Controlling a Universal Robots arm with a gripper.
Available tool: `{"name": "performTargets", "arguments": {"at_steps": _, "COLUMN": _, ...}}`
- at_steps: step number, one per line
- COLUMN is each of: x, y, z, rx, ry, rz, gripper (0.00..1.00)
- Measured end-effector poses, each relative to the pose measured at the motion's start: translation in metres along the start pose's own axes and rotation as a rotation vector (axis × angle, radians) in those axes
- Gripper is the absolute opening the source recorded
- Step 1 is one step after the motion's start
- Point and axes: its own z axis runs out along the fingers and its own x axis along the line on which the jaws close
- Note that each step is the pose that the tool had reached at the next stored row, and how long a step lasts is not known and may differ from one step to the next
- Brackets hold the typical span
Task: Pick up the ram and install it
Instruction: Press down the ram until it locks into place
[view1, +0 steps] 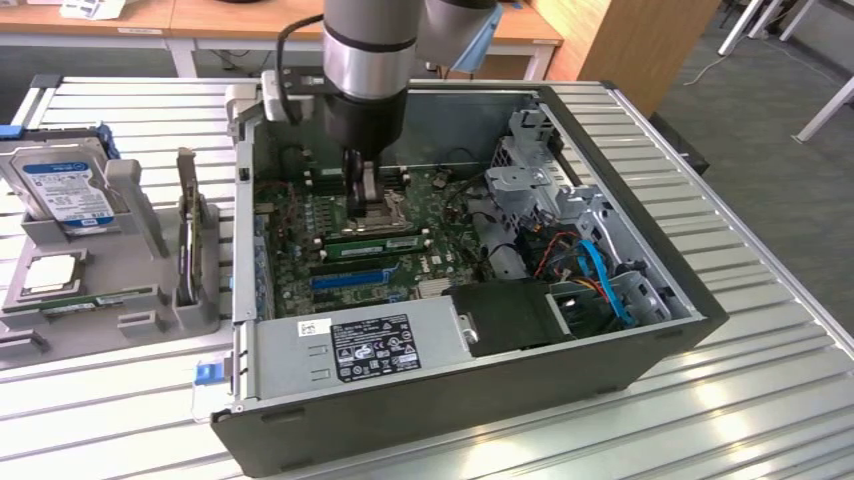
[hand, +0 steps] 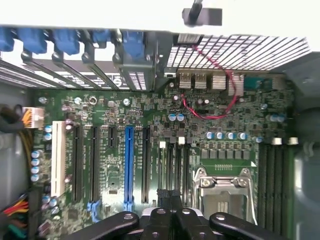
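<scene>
**Mia:** Exterior view first. Can you read any words?

**Sam:** No. The grey power box (view1: 360, 345) at the lower middle has a black and white sticker (view1: 374, 352), but the letters are too small. The hard drive (view1: 60, 190) at the far left has a blue label, and I can't read that either.

**Mia:** How does the arm (view1: 367, 50) stand?

**Sam:** It comes straight down from the top middle into the open computer case (view1: 641, 350). Its gripper (view1: 363, 207) points down at the green board (view1: 441, 270).

**Mia:** Is the gripper spread out?

**Sam:** No, its fingers are pressed together. In the wrist view the gripper (hand: 172, 194) has nothing between its fingers.

**Mia:** Where is the ram?

**Sam:** The ram (view1: 380, 242) sits in a slot in the middle of the picture, just below the gripper's tip. I can't tell if they touch.
</scene>
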Motion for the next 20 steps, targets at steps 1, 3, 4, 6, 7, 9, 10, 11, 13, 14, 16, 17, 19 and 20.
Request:
{"name": "performTargets", "arguments": {"at_steps": 1, "x": 0.0, "y": 0.0001, "z": -0.0044, "rx": 0.0, "ry": 0.0, "rz": 0.0, "gripper": 0.1}}
{"name": "performTargets", "arguments": {"at_steps": 3, "x": 0.0, "y": 0.0002, "z": -0.0135, "rx": -0.0001, "ry": 0.0001, "rz": 0.0, "gripper": 0.1}}
{"name": "performTargets", "arguments": {"at_steps": 4, "x": -0.001, "y": 0.0003, "z": -0.0184, "rx": 0.0, "ry": 0.0001, "rz": 0.0, "gripper": 0.1}}
{"name": "performTargets", "arguments": {"at_steps": 6, "x": -0.001, "y": 0.0005, "z": -0.027, "rx": 0.0, "ry": 0.0001, "rz": 0.0, "gripper": 0.1}}
{"name": "performTargets", "arguments": {"at_steps": 7, "x": -0.001, "y": 0.0006, "z": -0.0313, "rx": 0.0, "ry": 0.0, "rz": 0.0, "gripper": 0.1}}
{"name": "performTargets", "arguments": {"at_steps": 9, "x": -0.001, "y": 0.0007, "z": -0.0403, "rx": 0.0, "ry": 0.0, "rz": 0.0, "gripper": 0.1}}
{"name": "performTargets", "arguments": {"at_steps": 10, "x": -0.002, "y": 0.0008, "z": -0.0448, "rx": -0.0001, "ry": 0.0001, "rz": 0.0, "gripper": 0.1}}
{"name": "performTargets", "arguments": {"at_steps": 11, "x": -0.002, "y": 0.0009, "z": -0.0494, "rx": -0.0001, "ry": 0.0001, "rz": 0.0, "gripper": 0.1}}
{"name": "performTargets", "arguments": {"at_steps": 13, "x": -0.002, "y": 0.001, "z": -0.057, "rx": 0.0, "ry": 0.0, "rz": 0.0, "gripper": 0.1}}
{"name": "performTargets", "arguments": {"at_steps": 14, "x": -0.002, "y": 0.001, "z": -0.0606, "rx": 0.0, "ry": 0.0001, "rz": 0.0, "gripper": 0.1}}
{"name": "performTargets", "arguments": {"at_steps": 16, "x": -0.002, "y": 0.0012, "z": -0.0668, "rx": -0.0001, "ry": 0.0002, "rz": 0.0, "gripper": 0.1}}
{"name": "performTargets", "arguments": {"at_steps": 17, "x": -0.002, "y": 0.0012, "z": -0.0695, "rx": -0.0001, "ry": 0.0002, "rz": 0.0, "gripper": 0.1}}
{"name": "performTargets", "arguments": {"at_steps": 19, "x": -0.003, "y": 0.0013, "z": -0.0726, "rx": 0.0, "ry": 0.0001, "rz": 0.0, "gripper": 0.1}}
{"name": "performTargets", "arguments": {"at_steps": 20, "x": -0.003, "y": 0.0013, "z": -0.0728, "rx": 0.0001, "ry": -0.0001, "rz": 0.0, "gripper": 0.1}}
